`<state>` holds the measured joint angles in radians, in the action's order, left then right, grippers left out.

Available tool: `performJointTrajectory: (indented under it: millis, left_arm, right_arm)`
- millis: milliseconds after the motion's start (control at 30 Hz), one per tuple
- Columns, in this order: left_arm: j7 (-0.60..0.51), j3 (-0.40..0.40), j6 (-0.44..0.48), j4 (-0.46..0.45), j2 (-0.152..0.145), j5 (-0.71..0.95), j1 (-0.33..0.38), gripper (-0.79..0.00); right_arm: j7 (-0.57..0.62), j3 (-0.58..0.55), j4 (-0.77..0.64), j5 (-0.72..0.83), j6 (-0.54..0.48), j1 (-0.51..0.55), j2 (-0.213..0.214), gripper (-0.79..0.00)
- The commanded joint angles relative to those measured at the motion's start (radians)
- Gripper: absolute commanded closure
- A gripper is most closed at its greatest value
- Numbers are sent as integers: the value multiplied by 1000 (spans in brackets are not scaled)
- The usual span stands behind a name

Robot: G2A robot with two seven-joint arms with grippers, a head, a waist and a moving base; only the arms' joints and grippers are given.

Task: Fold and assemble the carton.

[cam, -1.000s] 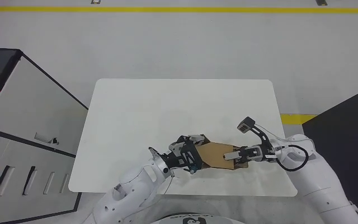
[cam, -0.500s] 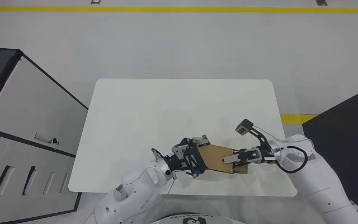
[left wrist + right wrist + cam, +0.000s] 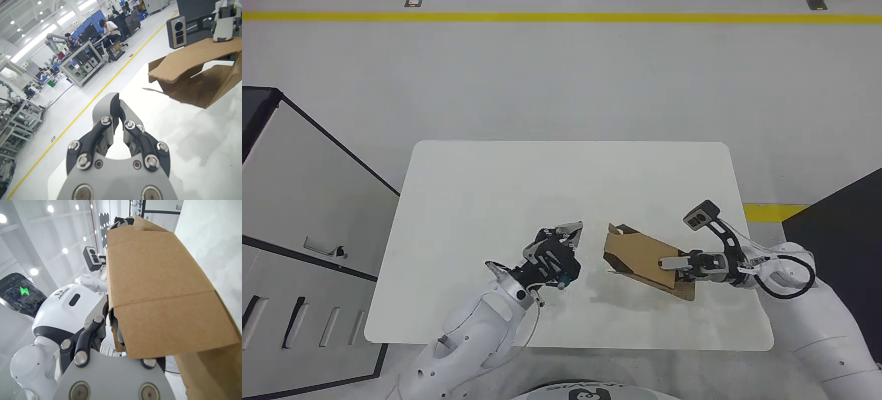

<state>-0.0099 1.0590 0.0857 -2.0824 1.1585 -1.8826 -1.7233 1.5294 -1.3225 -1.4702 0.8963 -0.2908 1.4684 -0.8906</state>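
Note:
The brown carton [image 3: 644, 260] is held up over the white table [image 3: 492, 200] towards its front right, partly opened, with its open end and loose flaps facing my left gripper. My right gripper [image 3: 674, 263] is shut on the carton's right end wall [image 3: 155, 291]; one finger is outside and the other hidden inside. My left gripper [image 3: 570, 231] sits a short way left of the carton and apart from it, shut with nothing between its fingers [image 3: 105, 108]. From the left wrist the carton [image 3: 198, 81] is lifted at its open end, top flap [image 3: 170, 64] curling outward.
A grey cabinet [image 3: 292, 220] stands beside the table's left edge and a dark block [image 3: 842, 220] at the right. The carton is held above the table, back from its front edge [image 3: 642, 348]. The back half of the table is bare.
My left gripper has let go of the carton and drawn back to the left. The right gripper has pulled the carton rightward, and it now stands more open.

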Motion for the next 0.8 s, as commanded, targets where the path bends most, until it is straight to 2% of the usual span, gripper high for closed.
performJointTrajectory:
  millis: [0,167,233,367,633,767]
  left_arm:
    - [-9,7,-19,3,1,21,-6,0]
    - [-9,7,-19,3,1,21,-6,0]
    - [-4,3,-12,5,2,28,-4,0]
    - [30,1,5,12,2,39,2,0]
    - [113,3,26,11,2,63,15,0]
    - [123,8,5,14,3,67,19,0]
  right_arm:
    - [0,0,-1,0,0,0,0,0]
    - [0,0,-1,0,0,0,0,0]
    - [-34,-3,-11,7,9,5,-2,0]
    - [6,-12,1,109,28,9,-7,0]
    - [6,30,1,238,98,-7,-10,0]
    - [6,60,10,263,138,-26,-8,0]
